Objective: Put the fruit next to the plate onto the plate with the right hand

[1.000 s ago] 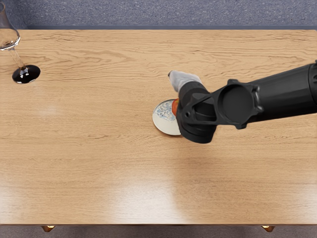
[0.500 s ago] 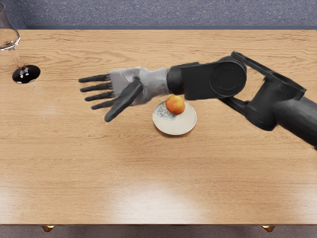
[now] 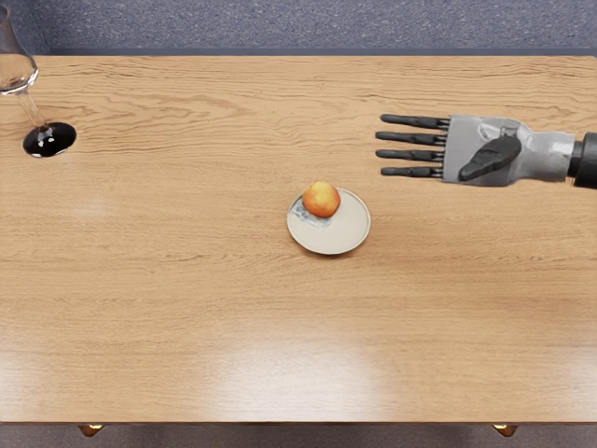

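Evidently we find the fruit (image 3: 322,199), possibly an apple, seated off-centre on the plate (image 3: 347,235), while the right hand (image 3: 448,149) hovers well apart, fingers (image 3: 410,137) straight and empty, consistent with placement done.

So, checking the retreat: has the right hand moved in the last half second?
Yes. The right hand went from left of the plate to its right, open; the fruit sits on the plate.
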Robot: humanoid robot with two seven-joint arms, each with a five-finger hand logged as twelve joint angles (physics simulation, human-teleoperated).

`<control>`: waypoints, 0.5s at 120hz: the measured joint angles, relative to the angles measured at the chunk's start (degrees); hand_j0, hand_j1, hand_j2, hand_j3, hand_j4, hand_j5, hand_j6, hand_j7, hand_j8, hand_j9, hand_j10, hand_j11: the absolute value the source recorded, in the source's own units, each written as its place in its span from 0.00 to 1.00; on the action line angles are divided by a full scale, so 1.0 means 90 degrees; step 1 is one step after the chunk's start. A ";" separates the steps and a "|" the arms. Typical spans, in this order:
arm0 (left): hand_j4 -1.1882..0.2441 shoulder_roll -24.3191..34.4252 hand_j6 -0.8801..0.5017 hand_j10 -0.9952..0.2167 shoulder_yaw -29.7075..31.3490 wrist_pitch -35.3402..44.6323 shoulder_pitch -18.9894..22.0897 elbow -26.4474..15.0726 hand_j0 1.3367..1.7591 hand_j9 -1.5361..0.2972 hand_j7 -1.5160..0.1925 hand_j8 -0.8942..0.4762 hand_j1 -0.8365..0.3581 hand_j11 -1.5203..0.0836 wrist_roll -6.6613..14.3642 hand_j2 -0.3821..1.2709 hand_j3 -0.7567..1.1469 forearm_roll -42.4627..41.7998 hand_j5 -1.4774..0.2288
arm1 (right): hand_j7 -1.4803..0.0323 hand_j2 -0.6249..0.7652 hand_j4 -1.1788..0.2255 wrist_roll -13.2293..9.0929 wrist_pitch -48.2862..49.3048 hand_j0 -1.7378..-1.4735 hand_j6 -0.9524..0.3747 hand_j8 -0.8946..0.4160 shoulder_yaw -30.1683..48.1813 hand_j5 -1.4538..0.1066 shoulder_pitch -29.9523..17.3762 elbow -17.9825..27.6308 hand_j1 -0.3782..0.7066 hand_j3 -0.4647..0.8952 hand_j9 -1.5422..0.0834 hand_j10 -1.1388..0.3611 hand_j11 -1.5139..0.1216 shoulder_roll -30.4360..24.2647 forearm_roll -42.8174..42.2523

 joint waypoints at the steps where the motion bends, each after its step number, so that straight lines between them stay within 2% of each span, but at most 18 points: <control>1: 0.83 0.0000 0.64 0.82 0.0000 0.0000 0.0000 0.0000 0.76 0.84 0.89 0.65 0.99 0.95 0.0000 0.23 0.40 0.0000 0.87 | 0.98 0.45 0.84 0.0000 0.0001 0.30 0.72 0.68 -0.0004 0.93 -0.0004 0.0007 0.03 0.34 0.95 0.76 0.93 -0.0022 0.0007; 29: 0.83 0.0000 0.64 0.82 0.0000 0.0000 0.0000 0.0000 0.76 0.84 0.89 0.65 0.99 0.95 0.0000 0.23 0.40 0.0000 0.87 | 0.98 0.45 0.84 0.0000 0.0014 0.30 0.72 0.69 -0.0059 0.93 0.0025 0.0027 0.03 0.34 0.95 0.76 0.93 -0.0498 0.0079; 60: 0.83 0.0000 0.64 0.82 0.0008 0.0000 -0.0145 0.0015 0.76 0.84 0.89 0.65 0.99 0.95 0.0000 0.23 0.40 0.0000 0.87 | 0.98 0.45 0.84 0.0000 0.0016 0.30 0.72 0.69 -0.0073 0.93 0.0007 -0.0349 0.03 0.34 0.95 0.76 0.93 -0.0976 0.0069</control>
